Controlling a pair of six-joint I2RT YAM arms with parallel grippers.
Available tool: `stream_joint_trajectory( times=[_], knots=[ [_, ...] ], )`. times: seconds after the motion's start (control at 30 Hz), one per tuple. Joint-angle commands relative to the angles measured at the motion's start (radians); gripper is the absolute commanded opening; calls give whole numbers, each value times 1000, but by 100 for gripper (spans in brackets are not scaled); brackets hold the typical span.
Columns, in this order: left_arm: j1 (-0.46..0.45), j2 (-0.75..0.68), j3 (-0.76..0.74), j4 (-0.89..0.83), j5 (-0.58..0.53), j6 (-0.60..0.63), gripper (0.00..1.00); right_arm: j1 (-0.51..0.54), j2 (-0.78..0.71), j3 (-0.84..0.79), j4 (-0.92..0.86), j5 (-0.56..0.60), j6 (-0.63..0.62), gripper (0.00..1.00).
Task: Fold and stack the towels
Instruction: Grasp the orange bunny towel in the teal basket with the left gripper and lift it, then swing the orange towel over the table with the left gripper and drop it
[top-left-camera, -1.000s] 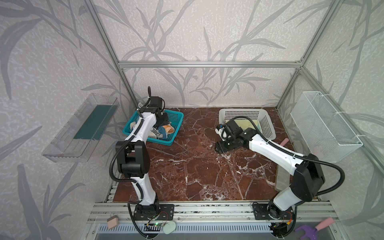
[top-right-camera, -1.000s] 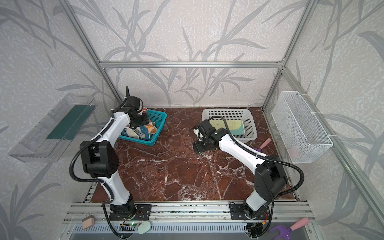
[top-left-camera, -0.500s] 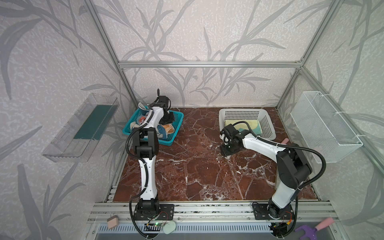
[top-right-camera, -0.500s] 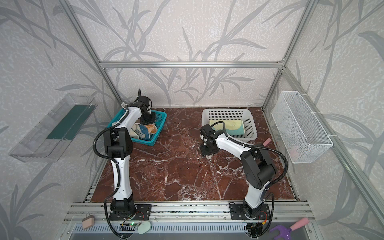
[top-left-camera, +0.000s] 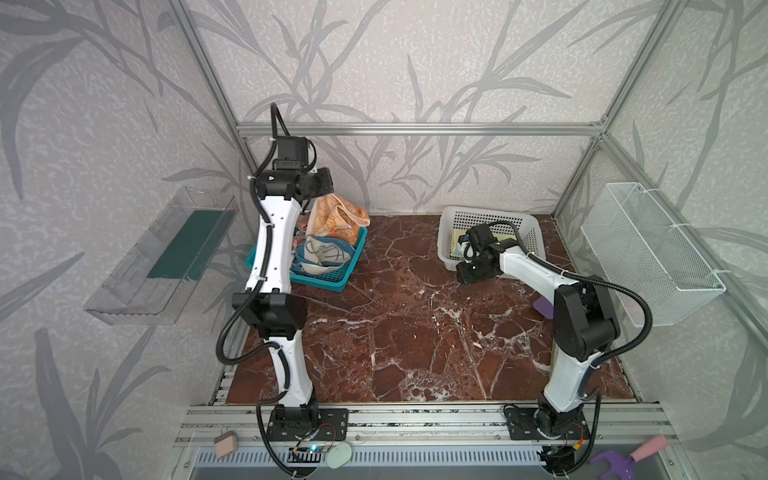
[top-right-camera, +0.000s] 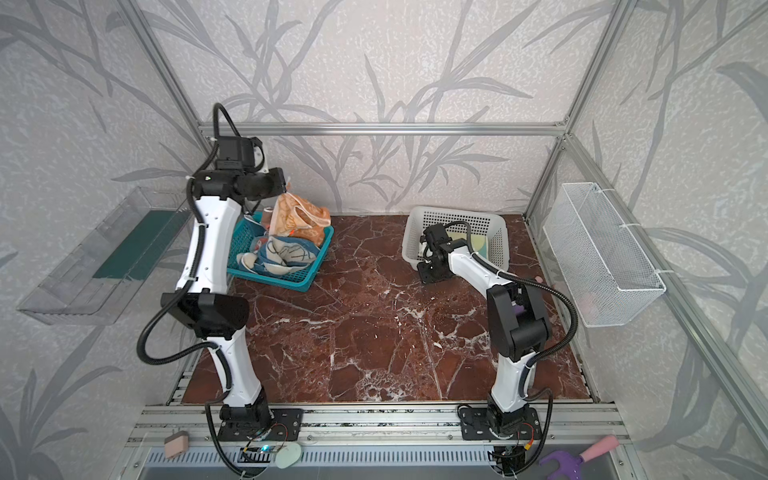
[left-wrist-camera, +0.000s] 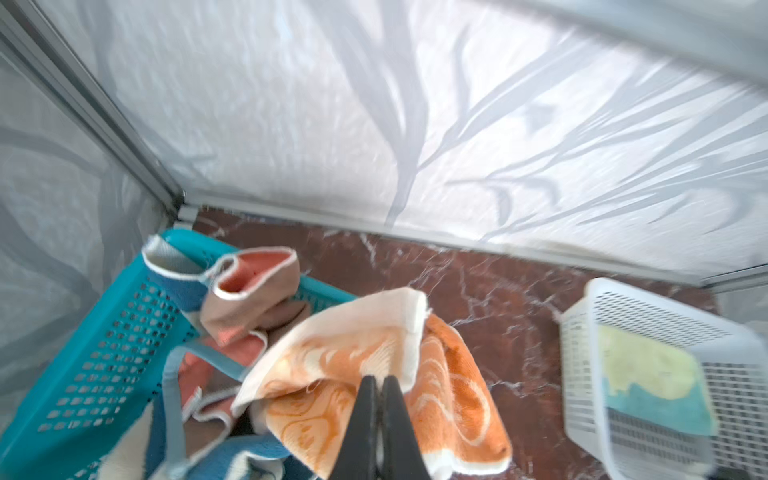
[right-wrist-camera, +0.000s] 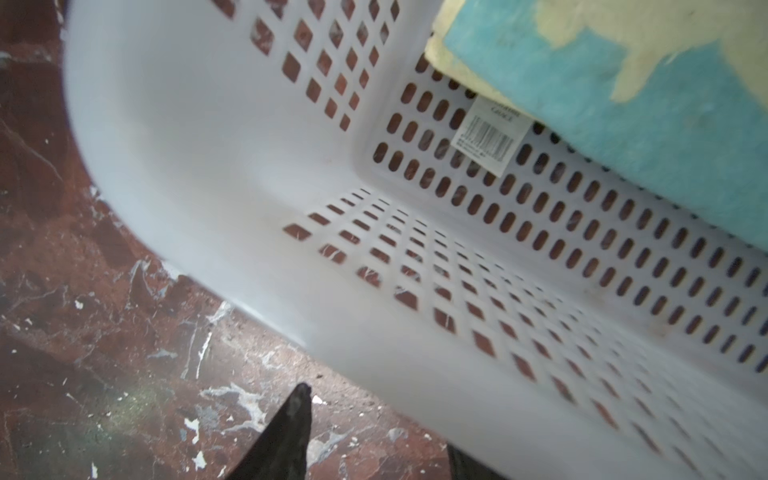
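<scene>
The cream towel with orange figures (left-wrist-camera: 332, 399) hangs from my left gripper (left-wrist-camera: 379, 380), its lower part still in and over the edge of the teal basket (top-left-camera: 328, 284). The jaws are pressed together on a fold near one edge, and the rest of the cloth droops below in loose, bunched layers. I judge it light, soft and wholly limp. It keeps no shape of its own, so it will swing and twist with any quick move of the arm.

A pinch at one point like this carries the towel but cannot spread it. To fold it, I judge that the hold belongs on two neighbouring corners along the white hem, one per gripper, with the cloth laid flat on the marble table (top-left-camera: 415, 332). The terry pile gives good friction, so slip is unlikely. The greater risk is catching two layers at once.

Below, the blue-and-cream towel (top-left-camera: 324, 253) and the coral towel (left-wrist-camera: 249, 286) lie crumpled in the teal basket, unfolded.

Across the table, one yellow-and-blue towel (right-wrist-camera: 582, 62) lies folded flat in the white basket (top-left-camera: 490, 212). My right gripper (right-wrist-camera: 376, 419) sits low at that basket's near corner with its jaws apart and nothing between them. I cannot tell whether one finger touches the basket wall.
</scene>
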Motion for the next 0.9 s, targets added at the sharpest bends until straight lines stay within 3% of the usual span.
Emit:
stream_joint_trajectory(
  times=[0.0,0.13,0.27,0.43,0.63,0.77,0.87],
  knots=[
    [-7,-131,-38,100,53,-48,0,-52,13,61,-8,0,-26,51],
    [-8,-170,-12,129,65,-89,0,-62,-29,58,2,-53,-5,51],
    [-33,-174,59,203,169,-174,0,-62,-93,33,21,-129,27,51],
    [-191,-197,141,316,183,-158,0,-62,-183,23,16,-157,43,51],
    [-339,-225,146,475,235,-233,0,-62,-316,22,6,-173,58,51],
    [-371,-249,67,545,305,-334,0,-63,-390,22,-21,-174,65,51],
    [-371,-298,-112,554,360,-382,0,-62,-449,2,-46,-179,70,52]
  ],
)
